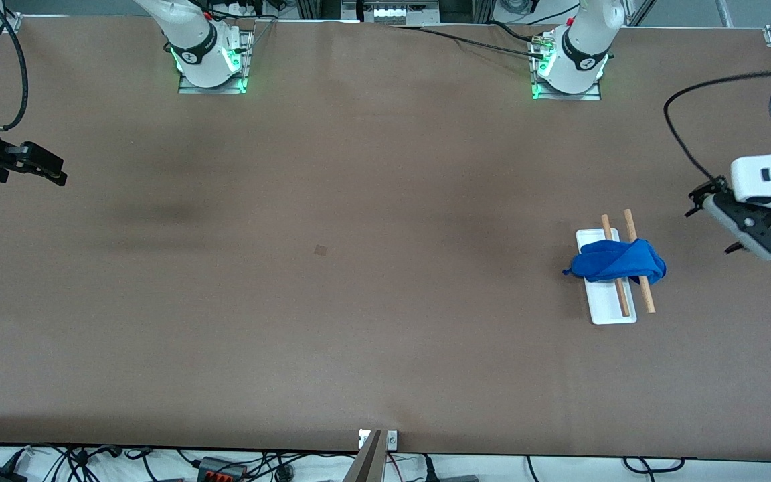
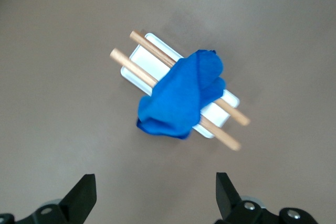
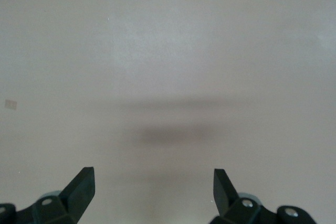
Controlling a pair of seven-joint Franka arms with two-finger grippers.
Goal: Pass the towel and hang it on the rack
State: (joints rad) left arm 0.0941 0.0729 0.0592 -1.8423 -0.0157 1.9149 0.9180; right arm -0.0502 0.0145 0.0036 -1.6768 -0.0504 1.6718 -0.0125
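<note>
The towel point(image 1: 616, 262) is draping over the rack point(image 1: 612, 309); the left gripper point(image 1: 712, 222) and the right gripper point(image 1: 51, 169) are hanging spread, empty, over the table point(image 1: 359, 301).

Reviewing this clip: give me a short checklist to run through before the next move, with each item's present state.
1. Towel draped over both rods of the rack: ok.
2. Rack upright on its white base: ok.
3. Left gripper open, empty, apart from the towel toward the left arm's end of the table: ok.
4. Right gripper open, empty, over bare table at the right arm's end: ok.
5. Towel hanging evenly: not ok, bunched.
6. Towel's corner loop: cannot tell.
</note>
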